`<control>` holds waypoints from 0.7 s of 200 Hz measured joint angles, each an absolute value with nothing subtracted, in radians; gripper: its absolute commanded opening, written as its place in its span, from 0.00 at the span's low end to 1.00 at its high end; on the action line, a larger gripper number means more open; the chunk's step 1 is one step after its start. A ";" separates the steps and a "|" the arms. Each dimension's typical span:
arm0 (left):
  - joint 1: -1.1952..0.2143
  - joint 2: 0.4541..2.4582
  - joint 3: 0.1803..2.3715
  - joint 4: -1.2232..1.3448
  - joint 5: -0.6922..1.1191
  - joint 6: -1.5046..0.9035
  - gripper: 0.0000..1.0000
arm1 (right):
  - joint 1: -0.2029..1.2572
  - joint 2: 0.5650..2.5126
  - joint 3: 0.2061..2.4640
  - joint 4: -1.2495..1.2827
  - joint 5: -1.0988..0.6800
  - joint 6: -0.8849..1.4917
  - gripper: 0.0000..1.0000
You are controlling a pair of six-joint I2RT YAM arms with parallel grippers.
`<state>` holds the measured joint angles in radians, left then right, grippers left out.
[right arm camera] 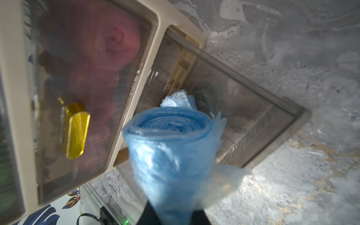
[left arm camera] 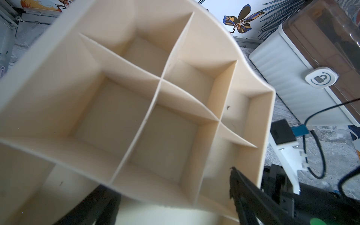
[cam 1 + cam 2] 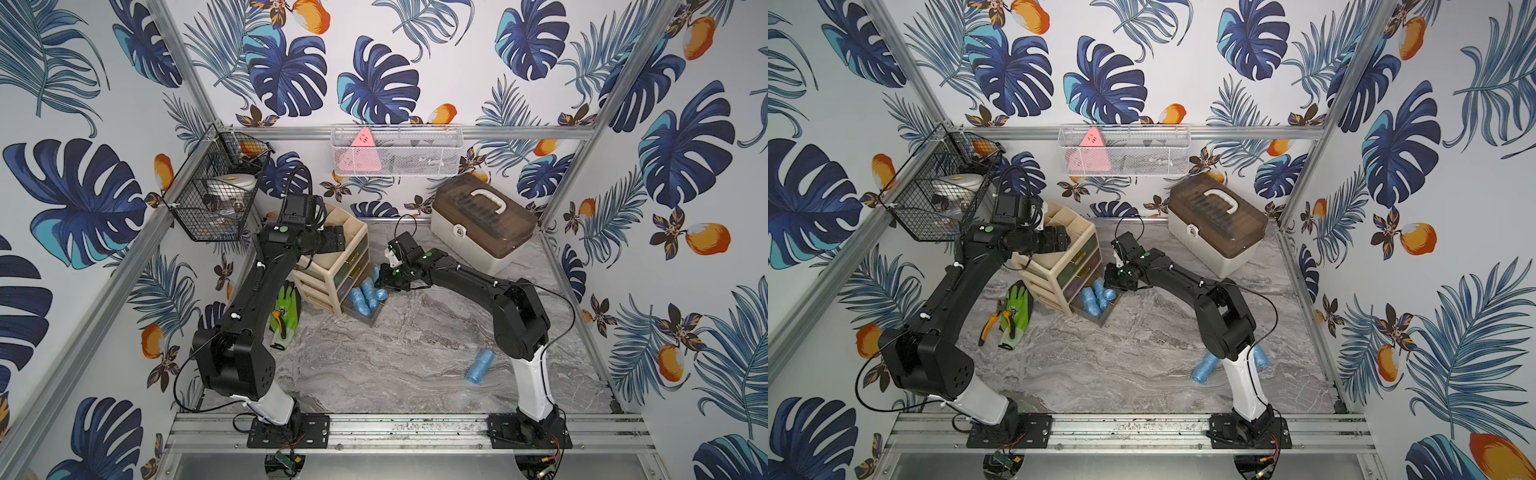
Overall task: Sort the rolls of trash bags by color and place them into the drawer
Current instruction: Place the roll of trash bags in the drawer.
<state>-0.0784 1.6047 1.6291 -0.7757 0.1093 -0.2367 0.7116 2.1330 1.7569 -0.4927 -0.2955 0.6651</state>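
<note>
**Obscured items.** In the right wrist view the blue roll [image 1: 169,155] fills the foreground and hides nearly all of the right gripper [image 3: 381,281]. Only dark finger bases show beneath it. The jaws are clamped on this roll, which hangs above the pulled-out bottom drawer [image 1: 292,118]. In both top views this gripper is small and dark, so its fingers cannot be separated by eye.

In a top view, two loose rolls [image 3: 1204,368] lie on the table [image 3: 1121,374] near the right arm's base, each partly cut off by the arm.

The left gripper [image 3: 337,241] hovers over the beige organizer [image 3: 328,276]. In its wrist view only the fingers [image 2: 243,194] enter, blurred at the frame edge. They stand wide apart with nothing held between them (contact with the organizer cannot be determined).

**Containers.**
- The bottom drawer holds several stored rolls [image 3: 365,296], all blue.
- The middle drawer [image 1: 93,87] is shut. Pink rolls [image 1: 115,44] show dimly through its tinted front.
- The top drawer's contents cannot be made out.
- The divided top compartments [image 2: 116,109] lie directly under the left gripper.
- The lidded box [image 3: 482,224] stands closed at the back, and its brown lid hides the contents.
</note>
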 measured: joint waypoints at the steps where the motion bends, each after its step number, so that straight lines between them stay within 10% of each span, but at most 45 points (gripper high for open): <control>1: -0.078 1.605 1.629 -0.776 0.109 -0.237 0.90 | 0.712 2.136 1.761 -0.493 -0.295 0.665 0.09; 140: -0.078 1.617 1.638 -0.778 0.112 -0.237 0.90 | 0.730 2.361 2.034 -0.641 -0.193 0.513 0.11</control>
